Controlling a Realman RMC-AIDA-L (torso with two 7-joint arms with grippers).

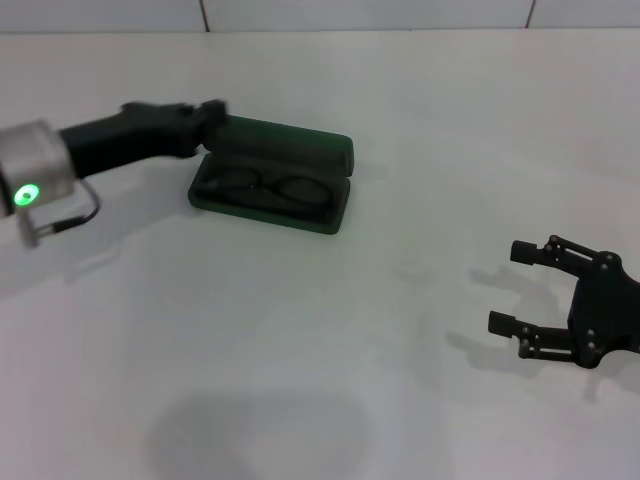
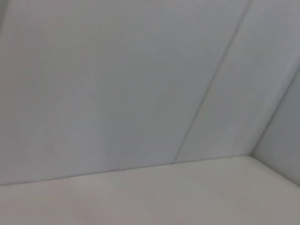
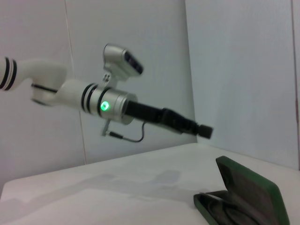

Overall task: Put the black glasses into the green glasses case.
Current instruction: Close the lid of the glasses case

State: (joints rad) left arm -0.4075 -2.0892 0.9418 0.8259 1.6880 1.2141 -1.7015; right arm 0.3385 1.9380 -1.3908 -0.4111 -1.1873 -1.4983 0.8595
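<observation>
While lying inside the open green glasses case [image 1: 272,178], black glasses [image 1: 268,188], 2 oval lenses, left gripper [image 1: 213,113] unclear, right gripper [image 1: 522,285] released.

One case [image 1: 272,175] is lying open on the table [image 1: 320,330], and one pair of glasses [image 1: 265,187] is sitting inside it, showing what are probably two lenses, though the dark lining is blurring them. Two grippers are showing: the left gripper [image 1: 212,115] and the right gripper [image 1: 520,290].
</observation>
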